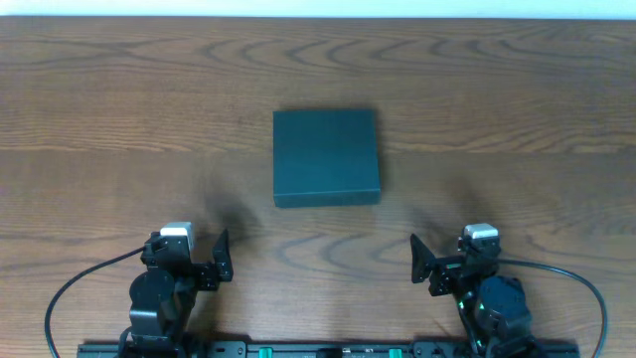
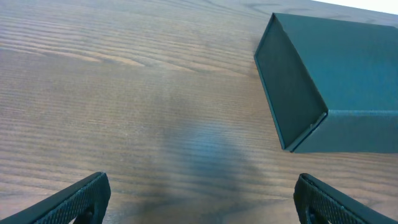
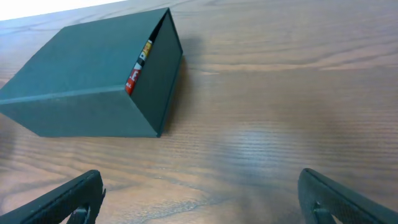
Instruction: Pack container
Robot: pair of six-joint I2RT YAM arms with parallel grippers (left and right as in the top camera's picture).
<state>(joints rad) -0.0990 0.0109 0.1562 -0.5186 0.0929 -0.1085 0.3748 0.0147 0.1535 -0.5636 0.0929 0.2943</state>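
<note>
Overhead, the box (image 1: 326, 157) sits with its lid down in the middle of the table (image 1: 109, 109), well apart from both arms at the near edge. The left gripper (image 2: 200, 196) and right gripper (image 3: 199, 190) stand wide open, holding nothing. In the right wrist view a red and yellow strip (image 3: 138, 67) shows through a thin gap under the lid. Packing looks mostly done, and pressing the lid fully shut may be all that is left.
</note>
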